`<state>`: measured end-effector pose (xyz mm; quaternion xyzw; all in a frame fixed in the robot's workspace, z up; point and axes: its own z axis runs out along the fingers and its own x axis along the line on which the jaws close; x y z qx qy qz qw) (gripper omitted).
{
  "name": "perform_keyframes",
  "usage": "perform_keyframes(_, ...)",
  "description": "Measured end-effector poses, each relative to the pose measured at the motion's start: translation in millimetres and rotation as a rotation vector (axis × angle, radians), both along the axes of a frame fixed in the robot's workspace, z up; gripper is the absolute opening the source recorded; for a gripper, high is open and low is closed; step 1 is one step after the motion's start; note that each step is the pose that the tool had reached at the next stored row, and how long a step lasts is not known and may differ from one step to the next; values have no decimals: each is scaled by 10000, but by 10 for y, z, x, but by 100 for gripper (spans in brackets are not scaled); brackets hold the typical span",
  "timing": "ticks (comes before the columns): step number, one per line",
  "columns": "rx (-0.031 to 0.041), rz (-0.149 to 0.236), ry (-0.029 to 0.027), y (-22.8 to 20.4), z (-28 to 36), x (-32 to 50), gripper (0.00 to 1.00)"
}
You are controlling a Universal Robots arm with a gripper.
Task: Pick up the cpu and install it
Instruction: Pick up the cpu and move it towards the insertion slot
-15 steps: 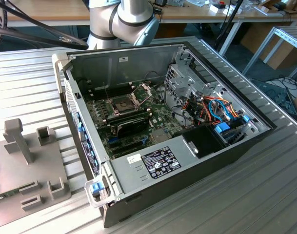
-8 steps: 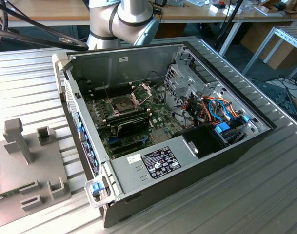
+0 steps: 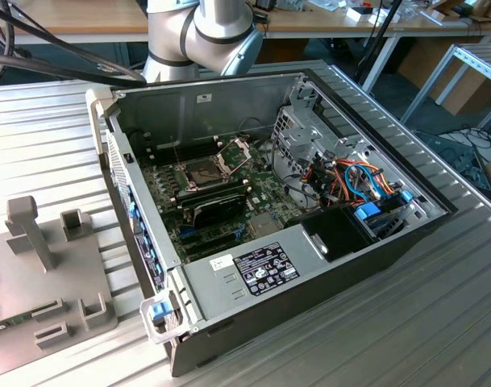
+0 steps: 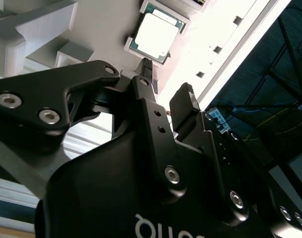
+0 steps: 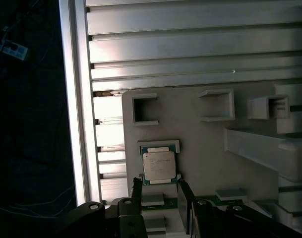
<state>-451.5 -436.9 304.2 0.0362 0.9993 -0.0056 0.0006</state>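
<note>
the end effector (image 5: 159, 192) is open and empty; the cpu (image 5: 159, 166) lies in a grey holder (image 5: 200, 148) just ahead of its fingertips. closing off-centre may tilt or drop the chip.

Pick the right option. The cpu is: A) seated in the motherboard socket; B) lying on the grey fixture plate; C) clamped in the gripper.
B: in the first wrist view the cpu lies flat on the grey fixture plate, the gripper open, not clamping it.
</note>
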Motion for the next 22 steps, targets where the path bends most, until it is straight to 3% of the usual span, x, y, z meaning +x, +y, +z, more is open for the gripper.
perform_keyframes(8,0,0,0,0,-9,0,42)
perform_keyframes(22,-1,0,1,0,-86,0,42)
